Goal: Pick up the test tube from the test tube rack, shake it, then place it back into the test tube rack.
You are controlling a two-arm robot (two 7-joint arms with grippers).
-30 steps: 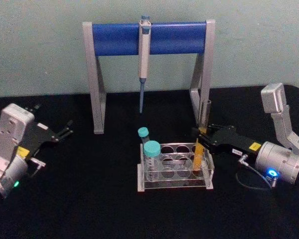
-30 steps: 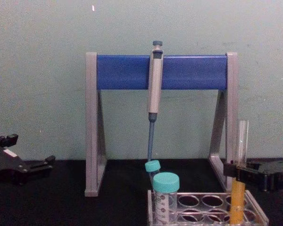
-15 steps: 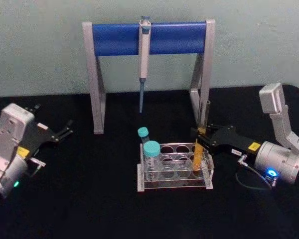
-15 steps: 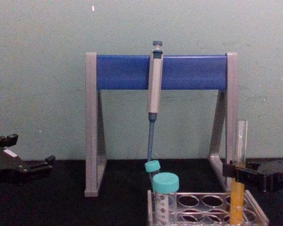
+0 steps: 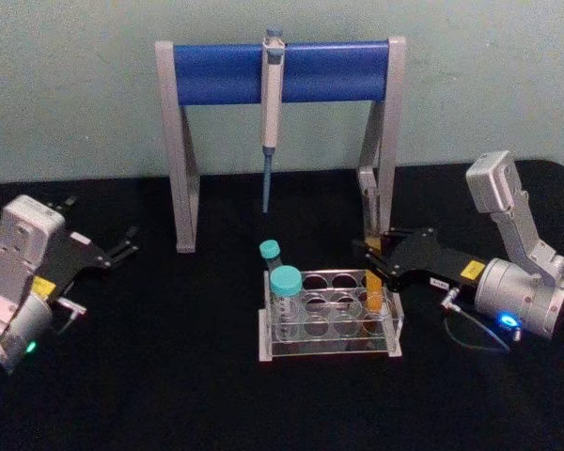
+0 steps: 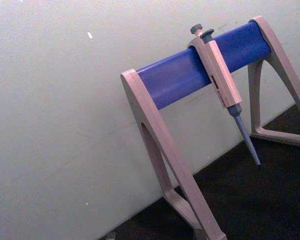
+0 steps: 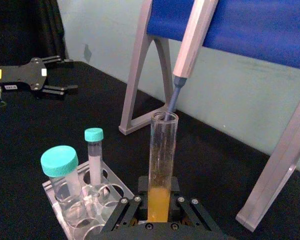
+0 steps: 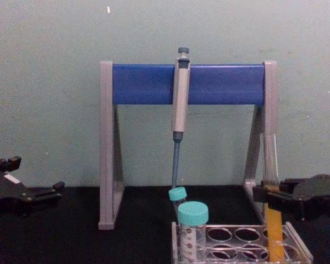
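A black surface (image 5: 169, 376) carries the grey-and-blue pipette stand (image 5: 282, 73). The left gripper (image 5: 127, 246) rests far left, its fingers apart. The right gripper (image 5: 374, 266) reaches in from the right and is clamped on the test tube (image 8: 274, 228) just above the orange-yellow liquid. The tube stands upright, its lower end down in the test tube rack (image 5: 329, 348) at the rack's right end. Two teal-capped tubes (image 5: 285, 282) stand at the left end.

The low clear plastic test tube rack (image 5: 327, 351) sits on the black table (image 5: 169, 395). The tall thin glass test tube (image 5: 373, 299) stands in the rack's right end. The right gripper (image 5: 376, 260) reaches in from the rack's right and is clamped on the tube just above the rack. Two teal-capped tubes (image 5: 285, 280) stand in the rack's left end. The grey-and-blue pipette stand (image 5: 282, 73) is behind the rack, with a pipette (image 5: 271, 103) hanging on its bar. The left gripper (image 5: 122, 246) lies well left of the rack, fingers apart.
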